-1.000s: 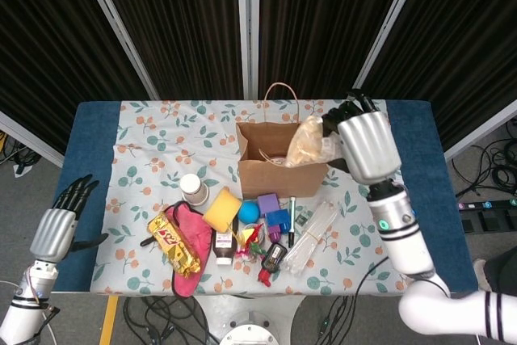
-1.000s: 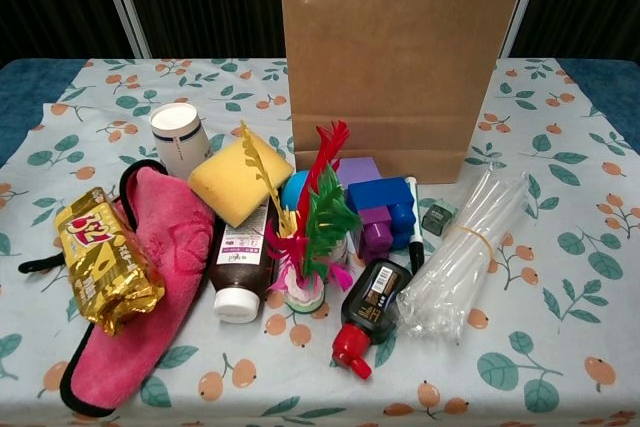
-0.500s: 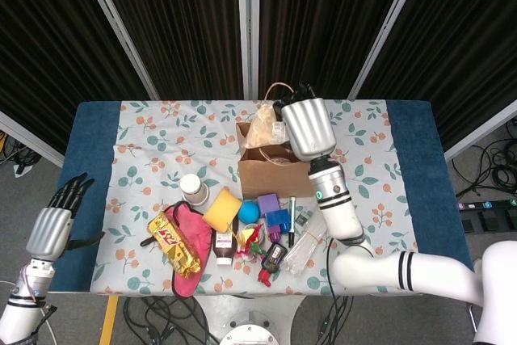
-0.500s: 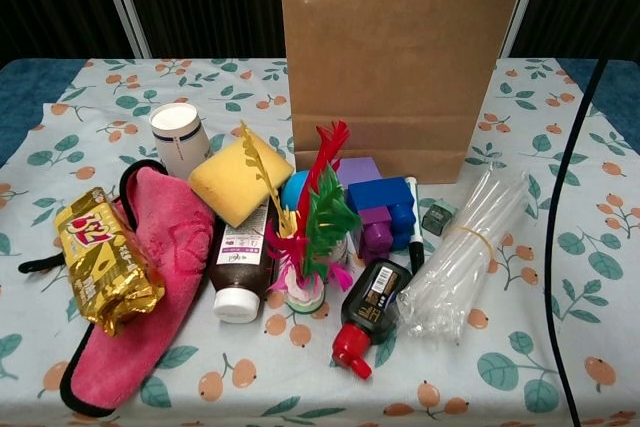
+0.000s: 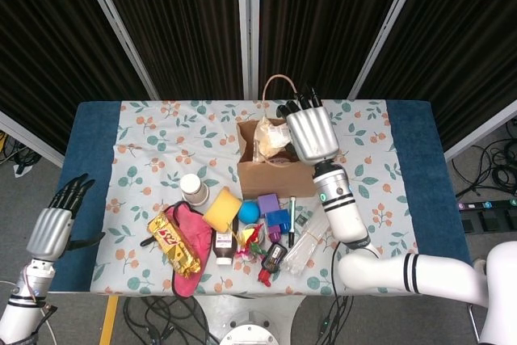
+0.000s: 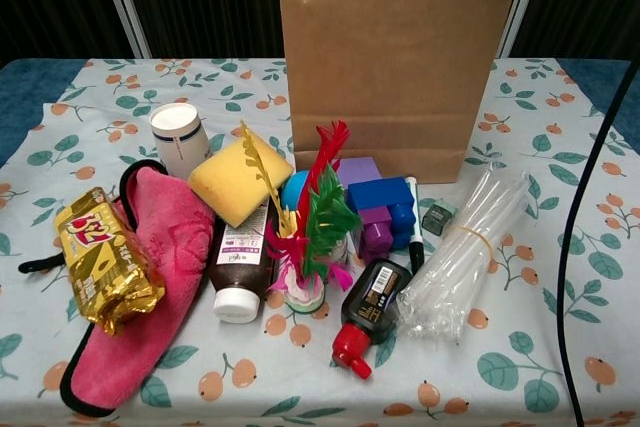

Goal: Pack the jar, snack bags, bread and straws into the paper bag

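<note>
Over the paper bag [image 5: 271, 169], from the head view, the right hand [image 5: 312, 135] is seen open, with the bread [image 5: 271, 136] released in its mouth. Far left of the bag, the left hand [image 5: 52, 228] hangs with fingers apart, empty. From the chest view, straws [image 6: 465, 252] lie on the surface just right of the bag's front.

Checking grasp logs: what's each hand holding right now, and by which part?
Right hand holds nothing, over the paper bag. Left hand holds nothing.

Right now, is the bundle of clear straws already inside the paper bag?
No, the bundle of clear straws lies on the tablecloth in front of the paper bag.
</note>
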Action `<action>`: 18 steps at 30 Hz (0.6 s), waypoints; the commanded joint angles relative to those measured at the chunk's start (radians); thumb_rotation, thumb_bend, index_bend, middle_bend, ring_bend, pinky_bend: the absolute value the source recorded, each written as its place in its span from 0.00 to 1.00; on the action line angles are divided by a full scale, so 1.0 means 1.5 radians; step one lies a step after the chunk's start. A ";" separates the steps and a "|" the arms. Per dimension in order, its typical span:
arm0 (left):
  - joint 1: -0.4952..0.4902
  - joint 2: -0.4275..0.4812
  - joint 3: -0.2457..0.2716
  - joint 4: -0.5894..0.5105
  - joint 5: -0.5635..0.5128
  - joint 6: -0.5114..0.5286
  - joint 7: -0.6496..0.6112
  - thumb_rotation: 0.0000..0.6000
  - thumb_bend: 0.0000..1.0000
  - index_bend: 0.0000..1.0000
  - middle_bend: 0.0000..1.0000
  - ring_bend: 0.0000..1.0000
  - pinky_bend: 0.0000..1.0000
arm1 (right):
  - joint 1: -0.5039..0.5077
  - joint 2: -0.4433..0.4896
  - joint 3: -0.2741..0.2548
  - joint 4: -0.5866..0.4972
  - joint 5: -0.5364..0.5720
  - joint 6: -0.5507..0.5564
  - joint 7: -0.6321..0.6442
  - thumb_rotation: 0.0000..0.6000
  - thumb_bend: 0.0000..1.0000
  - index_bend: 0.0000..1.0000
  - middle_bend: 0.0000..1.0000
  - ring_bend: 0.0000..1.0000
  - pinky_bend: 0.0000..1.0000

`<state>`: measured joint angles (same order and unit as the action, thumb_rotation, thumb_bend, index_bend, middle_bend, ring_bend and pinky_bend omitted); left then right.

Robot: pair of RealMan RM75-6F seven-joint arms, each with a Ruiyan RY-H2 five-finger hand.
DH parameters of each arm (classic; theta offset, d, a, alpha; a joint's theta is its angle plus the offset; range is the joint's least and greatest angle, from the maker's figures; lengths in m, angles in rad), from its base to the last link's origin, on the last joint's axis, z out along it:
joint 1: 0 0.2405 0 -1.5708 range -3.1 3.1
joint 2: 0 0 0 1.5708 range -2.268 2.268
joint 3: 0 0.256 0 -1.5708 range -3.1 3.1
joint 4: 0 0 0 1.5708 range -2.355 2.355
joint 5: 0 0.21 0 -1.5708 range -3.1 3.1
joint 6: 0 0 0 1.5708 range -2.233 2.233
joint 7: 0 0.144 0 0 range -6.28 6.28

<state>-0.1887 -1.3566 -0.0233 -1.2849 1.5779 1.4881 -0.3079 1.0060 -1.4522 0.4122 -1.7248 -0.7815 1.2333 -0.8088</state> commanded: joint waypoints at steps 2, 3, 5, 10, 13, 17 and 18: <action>0.000 0.000 0.000 -0.001 0.000 0.001 0.001 1.00 0.02 0.08 0.13 0.03 0.16 | -0.001 0.010 -0.001 -0.013 0.003 0.001 0.005 1.00 0.01 0.29 0.30 0.11 0.00; 0.000 0.001 0.000 -0.001 0.000 0.001 0.001 1.00 0.02 0.08 0.13 0.03 0.16 | -0.002 0.012 -0.001 -0.016 0.000 0.004 0.007 1.00 0.01 0.29 0.30 0.11 0.00; 0.000 0.002 0.000 -0.003 0.000 0.002 0.002 1.00 0.02 0.08 0.13 0.03 0.16 | -0.005 0.019 0.001 -0.026 -0.009 0.014 0.013 1.00 0.01 0.29 0.30 0.12 0.00; -0.001 0.002 0.000 -0.006 0.002 0.001 0.004 1.00 0.02 0.08 0.13 0.03 0.16 | -0.025 0.054 0.007 -0.067 -0.045 0.043 0.037 1.00 0.05 0.29 0.31 0.13 0.00; -0.003 0.001 0.000 -0.007 0.004 0.001 0.007 1.00 0.02 0.08 0.13 0.03 0.16 | -0.042 0.079 0.008 -0.097 -0.066 0.059 0.052 1.00 0.06 0.29 0.32 0.13 0.00; -0.001 0.001 0.000 -0.011 0.005 0.004 0.009 1.00 0.02 0.08 0.13 0.03 0.16 | -0.083 0.127 0.004 -0.160 -0.117 0.090 0.092 1.00 0.06 0.30 0.33 0.13 0.00; -0.001 0.002 0.000 -0.012 0.004 0.004 0.010 1.00 0.02 0.08 0.13 0.03 0.16 | -0.103 0.148 -0.003 -0.187 -0.136 0.099 0.107 1.00 0.06 0.31 0.33 0.14 0.00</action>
<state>-0.1900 -1.3544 -0.0227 -1.3022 1.5844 1.4941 -0.2932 0.9038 -1.2858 0.4200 -1.9383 -0.9302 1.3477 -0.6939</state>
